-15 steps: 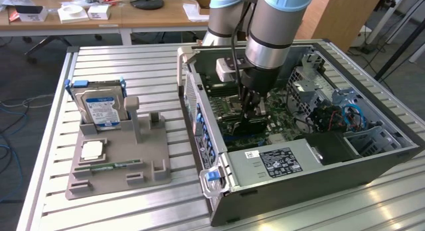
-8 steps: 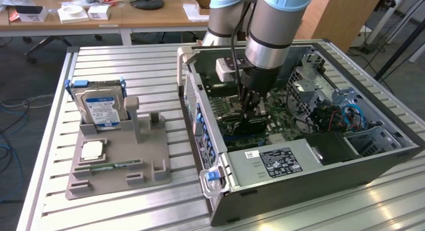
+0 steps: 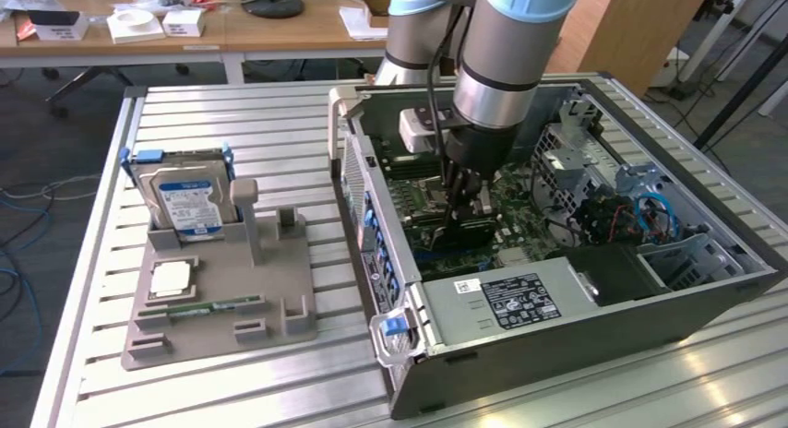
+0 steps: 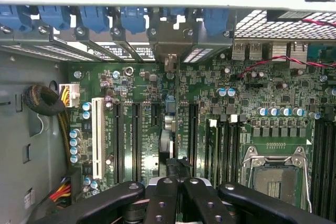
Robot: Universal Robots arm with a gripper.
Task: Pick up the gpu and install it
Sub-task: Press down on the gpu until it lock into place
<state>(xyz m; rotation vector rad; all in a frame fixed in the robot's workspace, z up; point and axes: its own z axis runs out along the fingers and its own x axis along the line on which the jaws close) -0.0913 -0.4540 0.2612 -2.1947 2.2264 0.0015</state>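
The gripper point(image 3: 468, 202) covers most of the gpu point(image 3: 462, 232) inside the computer case point(image 3: 591, 336). The label point(image 3: 523, 299) on the power supply is too small to read.

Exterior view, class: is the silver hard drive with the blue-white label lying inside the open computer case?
No: the silver hard drive with the blue-white label stands upright in the grey holder on the table, outside the open computer case.

The hand point(image 3: 466, 211) is reaching down through the open top of the computer case point(image 3: 640, 326). The power supply point(image 3: 523, 299) is crowding it at 6 o'clock, the drive cage point(image 3: 702, 257) at 3 o'clock. At 9 o'clock, the counter point(image 3: 283, 114) is lying open behind the parts stand point(image 3: 221, 303).
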